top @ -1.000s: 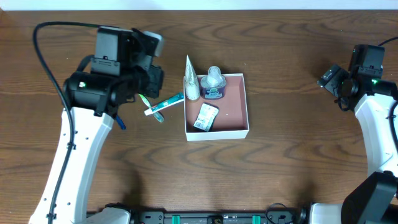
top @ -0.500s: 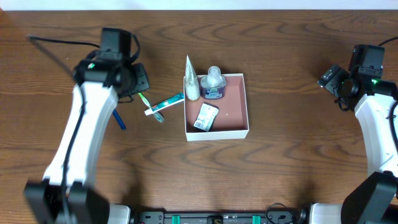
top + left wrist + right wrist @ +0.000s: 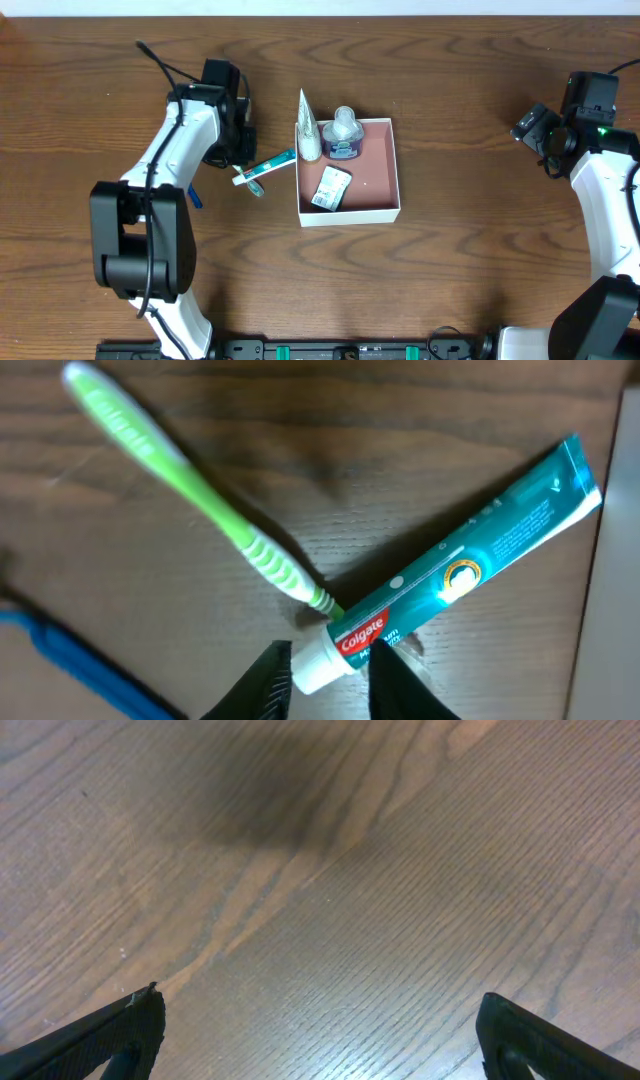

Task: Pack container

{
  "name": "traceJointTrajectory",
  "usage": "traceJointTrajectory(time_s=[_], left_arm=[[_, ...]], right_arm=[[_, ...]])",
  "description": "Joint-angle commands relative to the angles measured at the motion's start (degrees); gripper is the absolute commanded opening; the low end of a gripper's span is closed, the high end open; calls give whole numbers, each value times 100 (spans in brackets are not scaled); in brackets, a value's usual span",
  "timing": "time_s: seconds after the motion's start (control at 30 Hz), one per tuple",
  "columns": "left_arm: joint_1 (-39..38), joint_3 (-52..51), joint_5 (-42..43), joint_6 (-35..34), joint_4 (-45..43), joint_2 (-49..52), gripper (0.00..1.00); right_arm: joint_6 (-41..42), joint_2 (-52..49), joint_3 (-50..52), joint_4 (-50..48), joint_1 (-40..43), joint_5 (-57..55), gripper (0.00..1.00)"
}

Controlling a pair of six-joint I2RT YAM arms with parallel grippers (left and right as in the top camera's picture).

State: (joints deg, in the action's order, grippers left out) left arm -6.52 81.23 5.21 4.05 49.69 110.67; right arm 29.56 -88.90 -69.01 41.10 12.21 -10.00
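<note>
The container [image 3: 397, 182], a shallow white-walled box with a pinkish-brown inside, stands at the table's middle; its wall also shows in the left wrist view [image 3: 615, 580]. A teal toothpaste tube [image 3: 272, 163] [image 3: 460, 575] lies on the table just left of it, crossing the end of a green toothbrush [image 3: 253, 186] [image 3: 200, 500]. My left gripper [image 3: 238, 155] [image 3: 325, 672] is down at the tube's white cap end, its fingers partly open and not gripping it. My right gripper [image 3: 530, 128] [image 3: 320, 1030] is open and empty over bare wood at the far right.
Inside the container are a white tube [image 3: 308, 135] leaning at the back left corner, a small purple bottle [image 3: 343, 137] and a flat packet [image 3: 331, 187]. A blue stick-like item [image 3: 192, 192] [image 3: 70, 655] lies left of the toothbrush.
My left arm has dropped from high above the table down onto the toothpaste tube's cap end. The tube, toothbrush and right arm have not moved.
</note>
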Motion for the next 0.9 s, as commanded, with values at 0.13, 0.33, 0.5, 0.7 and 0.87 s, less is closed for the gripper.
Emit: traceJointTrajectory(time_s=[0.13,0.33,0.5,0.7,0.87], left_arm=[[-33,-2,411,1742,-186,50,51],[-66,-2,960,2221,-289,52,68],[-166,-7,966,2496,-238,52,65],[-291,-131,984,2977,-245,57,58],[-271,-267,975,3099,-251,57,55]], right_arm=[[63,-35,-26,7,15,-26,99],[63,-35,-26,7,15,-26,99],[63,-35,-26,7,15,-26,99],[63,-35,-26,7,15,-26,99],[63,-35,-26,7,15,-26,99]])
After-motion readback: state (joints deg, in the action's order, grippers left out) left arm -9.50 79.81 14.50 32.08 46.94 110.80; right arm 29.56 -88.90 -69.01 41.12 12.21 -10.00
